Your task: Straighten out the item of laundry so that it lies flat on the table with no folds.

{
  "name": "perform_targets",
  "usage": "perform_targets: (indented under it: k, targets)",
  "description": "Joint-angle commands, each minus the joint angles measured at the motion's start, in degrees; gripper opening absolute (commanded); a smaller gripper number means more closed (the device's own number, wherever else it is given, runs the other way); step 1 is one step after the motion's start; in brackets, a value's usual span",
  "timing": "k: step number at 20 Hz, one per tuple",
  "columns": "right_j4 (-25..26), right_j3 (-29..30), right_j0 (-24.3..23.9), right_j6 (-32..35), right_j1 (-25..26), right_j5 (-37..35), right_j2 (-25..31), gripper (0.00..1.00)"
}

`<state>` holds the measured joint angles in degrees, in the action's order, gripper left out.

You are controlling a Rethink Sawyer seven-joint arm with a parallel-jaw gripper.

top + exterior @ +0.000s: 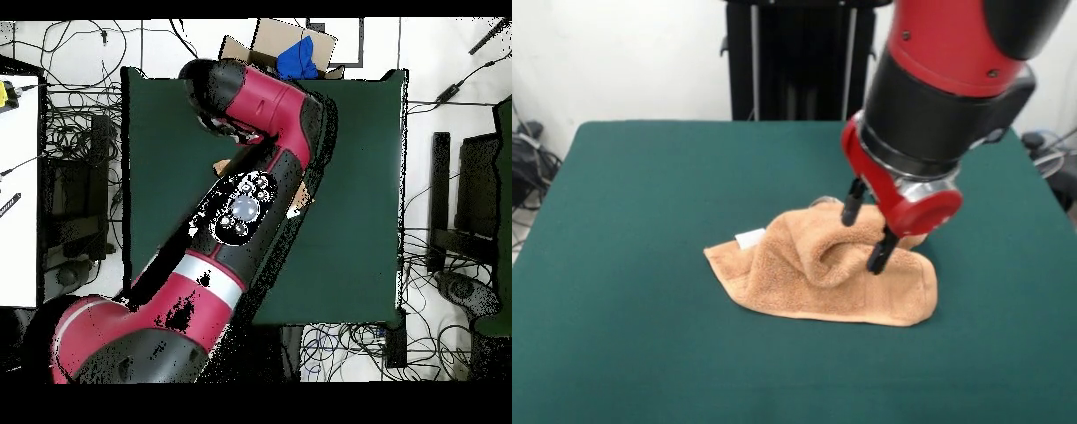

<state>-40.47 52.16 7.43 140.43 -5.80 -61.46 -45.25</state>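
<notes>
Clearly the towel (pixel 821 274) is not flat yet: it lies crumpled a little right of the centre of the green table (pixel 644 194), with a raised, rolled fold running through its middle and a white tag (pixel 750 238) showing at its nine o'clock edge. The claw (pixel 863 237) is well above that hump at about the towel's one o'clock, its two dark fingers (pixel 852 208) spread apart with a ridge of cloth below them; it looks open over the fold, not yet closed on it.

To do this step well, I judge the fingers should pinch only the top layer at the ridge, then draw it outward toward the folded-over side, keeping low so the cloth slides open rather than lifting in a bundle. Grabbing both layers would likely drag the whole towel.

From above, the arm (pixel 250 210) covers nearly all of the towel, so its far edges cannot be checked there. A cardboard box (pixel 280 45) sits beyond the table at twelve o'clock with something blue (pixel 300 58) in it.
</notes>
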Motion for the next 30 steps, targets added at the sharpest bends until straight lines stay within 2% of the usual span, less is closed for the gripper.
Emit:
perform_targets:
  k: [1,12,20,25,30]
  targets:
    - [5.08,6.14,-2.04,-0.04,0.66,8.46,8.33,1.0]
    - [4.35,8.45,-2.24,0.35,0.55,9.49,10.63,1.0]
    - [4.86,8.56,-3.31,-2.61,0.74,9.73,12.43,1.0]
    - [5.0,10.75,-3.64,-3.31,0.3,12.61,14.24,1.0]
    - [5.47,15.14,-2.25,-3.75,-2.25,14.77,15.15,1.0]
